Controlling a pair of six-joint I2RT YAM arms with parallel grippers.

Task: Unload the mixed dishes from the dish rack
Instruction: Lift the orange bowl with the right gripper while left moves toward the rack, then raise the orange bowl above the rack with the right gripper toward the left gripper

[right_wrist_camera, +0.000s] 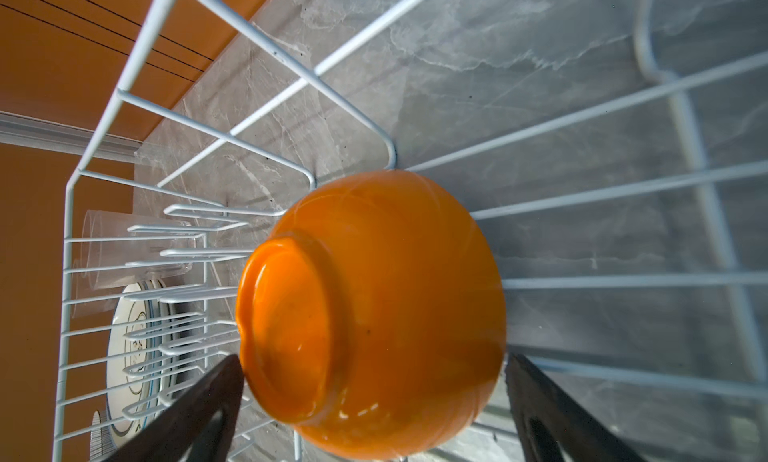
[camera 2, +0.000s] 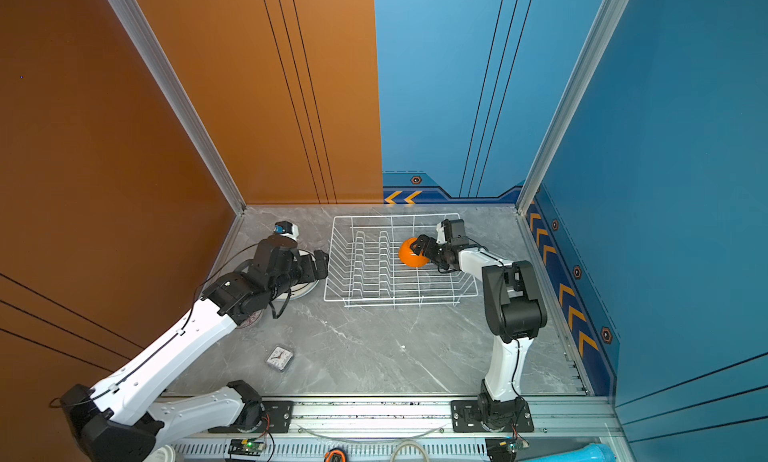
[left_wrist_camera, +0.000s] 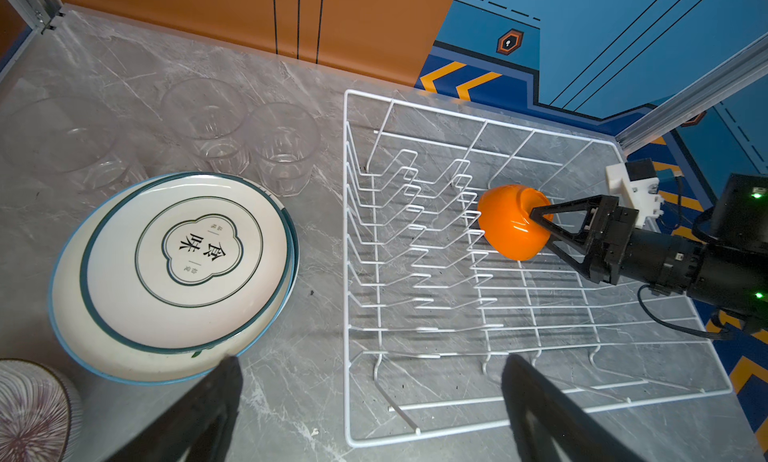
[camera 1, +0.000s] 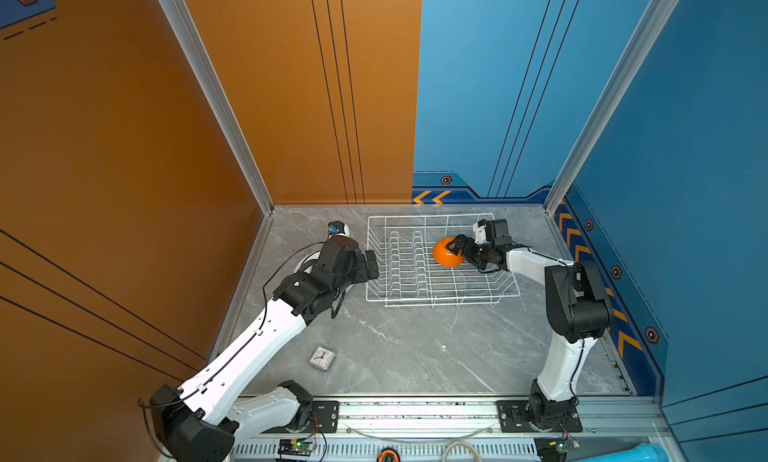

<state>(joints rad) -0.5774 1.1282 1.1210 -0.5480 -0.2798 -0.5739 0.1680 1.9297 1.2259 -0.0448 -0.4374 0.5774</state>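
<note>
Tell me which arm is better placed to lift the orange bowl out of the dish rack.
The right. The right tool, jaws open, straddles the orange bowl inside the dish rack. The left tool, also open, sits outside the rack's left edge by the plates, away from the bowl.

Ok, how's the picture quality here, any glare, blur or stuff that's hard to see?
Left wrist view: the clear tumblers almost vanish against the grey marble, and the orange bowl carries small white glints. Right wrist view: the bowl is sharp, but some dish rack wires look soft and thick. Both top views: even light, soft shadows, everything small.
</note>
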